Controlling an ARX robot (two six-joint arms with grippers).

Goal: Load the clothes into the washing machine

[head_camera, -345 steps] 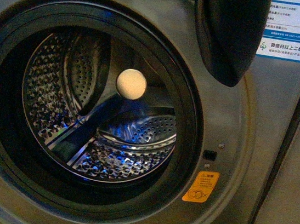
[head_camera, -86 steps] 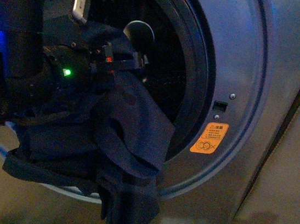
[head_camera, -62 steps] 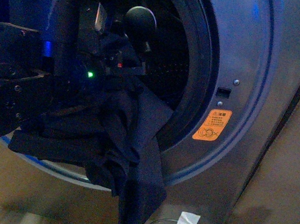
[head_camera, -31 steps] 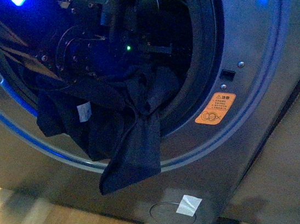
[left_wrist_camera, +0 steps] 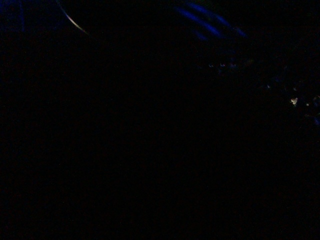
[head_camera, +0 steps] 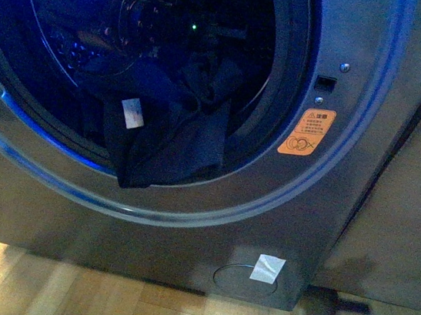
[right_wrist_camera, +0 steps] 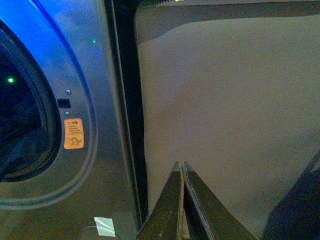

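Observation:
The grey washing machine (head_camera: 347, 183) fills the front view, its round black-rimmed porthole open. The dark navy clothes (head_camera: 174, 137) lie across the lower rim of the porthole, with a fold hanging over the rim and a small white tag (head_camera: 132, 112) showing. My left arm (head_camera: 148, 13) reaches into the drum above the clothes; its gripper is hidden in the dark and is shut on the clothes. The left wrist view is dark. My right gripper (right_wrist_camera: 180, 167) is shut and empty, off to the right of the machine (right_wrist_camera: 105, 125), facing a beige panel (right_wrist_camera: 225, 100).
An orange warning sticker (head_camera: 306, 131) sits right of the porthole. A white tape patch (head_camera: 267, 267) is low on the machine front. A beige cabinet side (head_camera: 413, 207) stands right of the machine. Wooden floor (head_camera: 61, 293) lies below.
My left arm has pushed deeper into the drum with the clothes. The hanging fold has been drawn up and now only drapes over the lower rim.

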